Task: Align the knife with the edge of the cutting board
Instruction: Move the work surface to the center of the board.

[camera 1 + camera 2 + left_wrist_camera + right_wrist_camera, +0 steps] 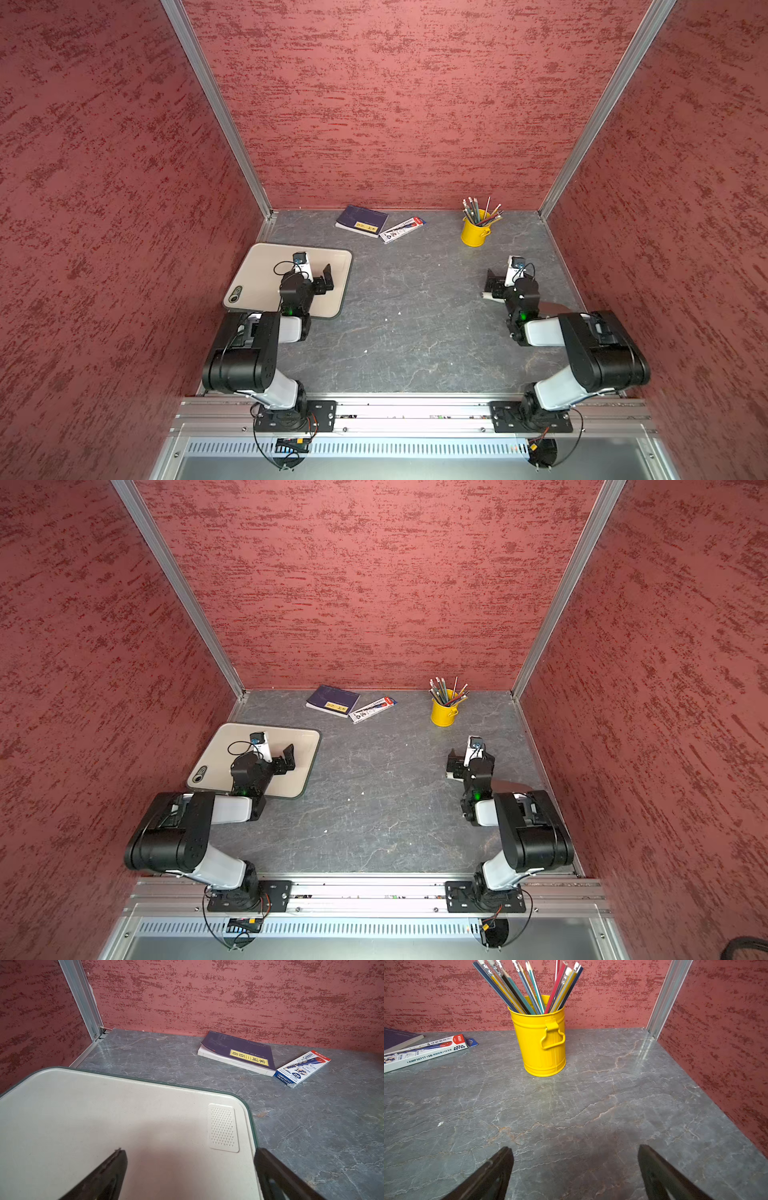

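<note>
Over cutting board (104, 1105), left gripper (190, 1150) gapes; right gripper (575, 1147) likewise wide — both empty

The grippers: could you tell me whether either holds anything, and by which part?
Nothing is held; the left gripper and right gripper are both open and empty.

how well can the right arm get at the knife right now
Probably yes: the knife lies on the table beneath the right arm wrist, with nothing on top. The open right pincer points past it, though, so the arm would likely need to draw back first.
</note>
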